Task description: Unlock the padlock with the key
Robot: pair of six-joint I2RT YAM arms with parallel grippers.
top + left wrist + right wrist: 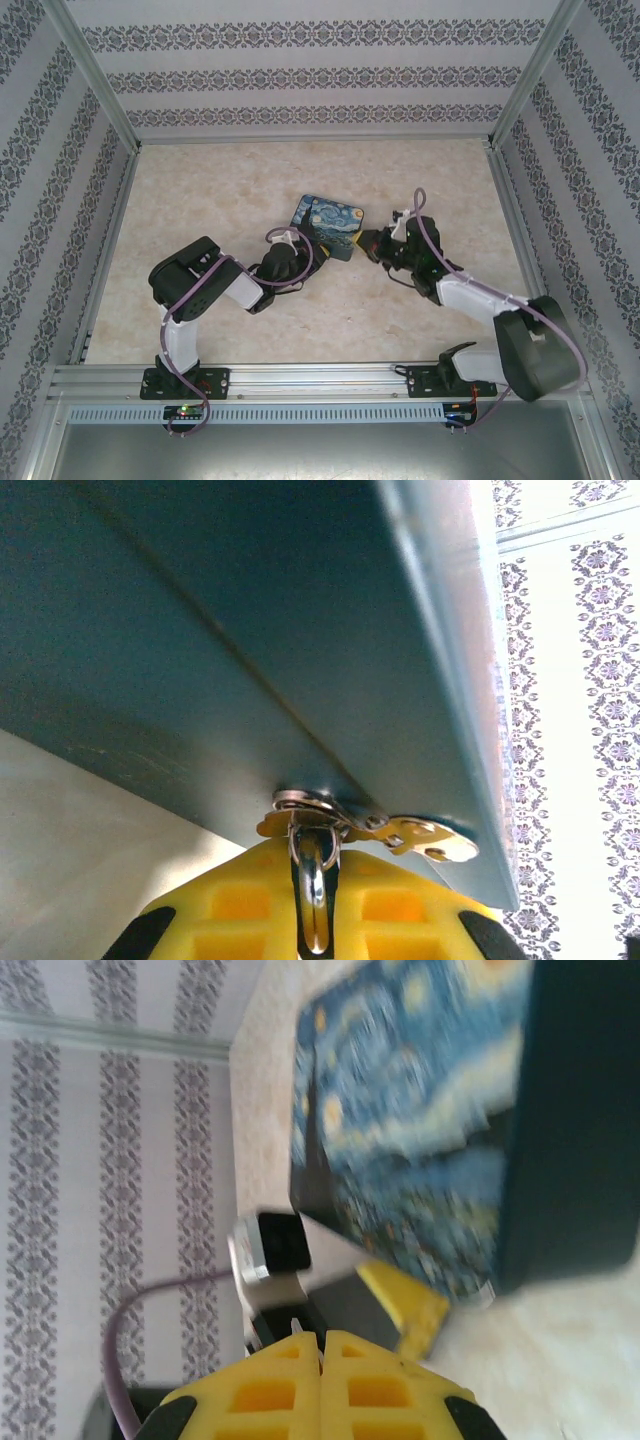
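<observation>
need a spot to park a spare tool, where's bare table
Bare table lies between the tin and back wall, and along the left wall beside the left arm. Crowded at the tin's near edge, around the left pincer and right pincer.

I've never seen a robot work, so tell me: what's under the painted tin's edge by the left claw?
A brassy latch sits at the tin's lower edge, and the padlock's silvery shackle hangs through it, pinched by the left gripper. The yellow fingers hide the padlock's body.
</observation>
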